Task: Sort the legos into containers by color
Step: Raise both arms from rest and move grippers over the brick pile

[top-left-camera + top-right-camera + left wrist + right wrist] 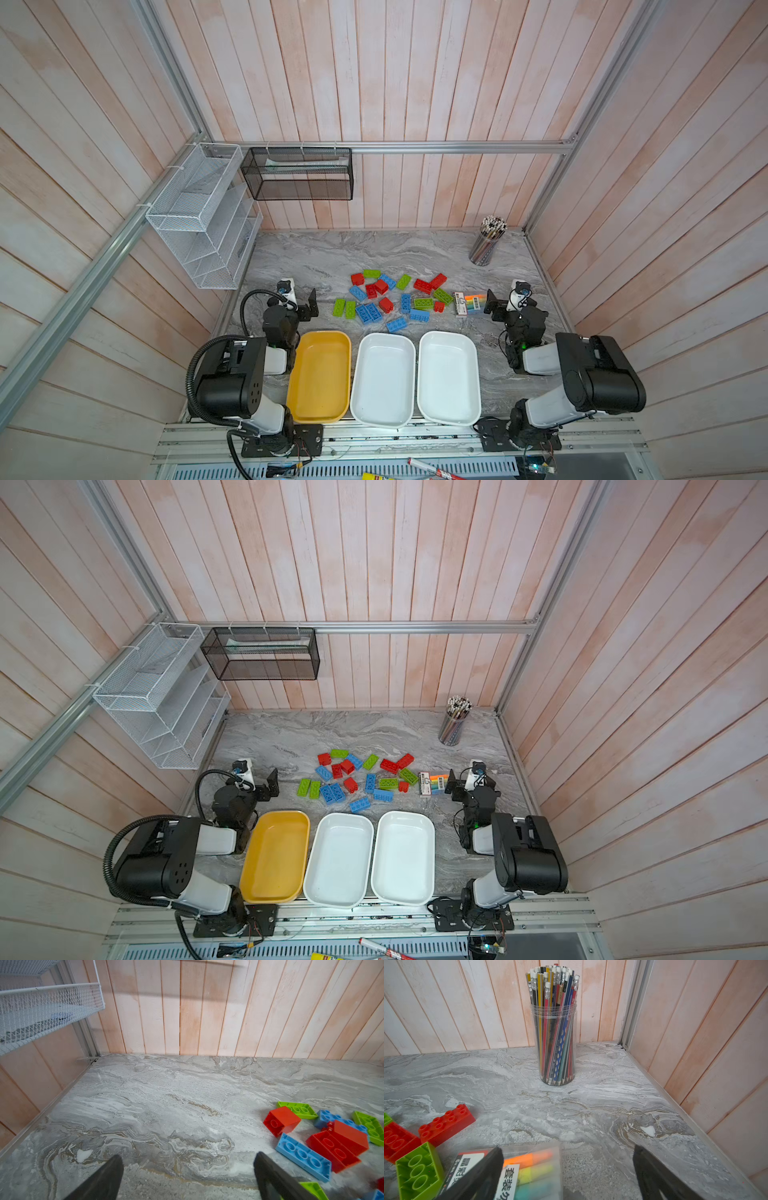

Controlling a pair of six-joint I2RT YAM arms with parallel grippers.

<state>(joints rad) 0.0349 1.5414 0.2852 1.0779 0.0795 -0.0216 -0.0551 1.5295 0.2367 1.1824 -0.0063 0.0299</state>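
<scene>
Legos (390, 297) lie unsorted mid-frame above three empty containers (384, 336), so with left pincer (187, 1159) and right pincer (566, 1150) both apart and empty, we judge that reaching for a first brick comes next.

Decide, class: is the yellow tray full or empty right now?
Empty. In a top view the yellow tray shows only its bare floor; the legos all lie on the table beyond it.

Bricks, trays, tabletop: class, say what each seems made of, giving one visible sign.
Bricks: apparently moulded plastic, glossy, with crisp studs. Trays: probably plastic, smooth, with soft reflections and rounded rims. Tabletop: grey veined stone look, matte; real marble or printed laminate cannot be told.
</scene>
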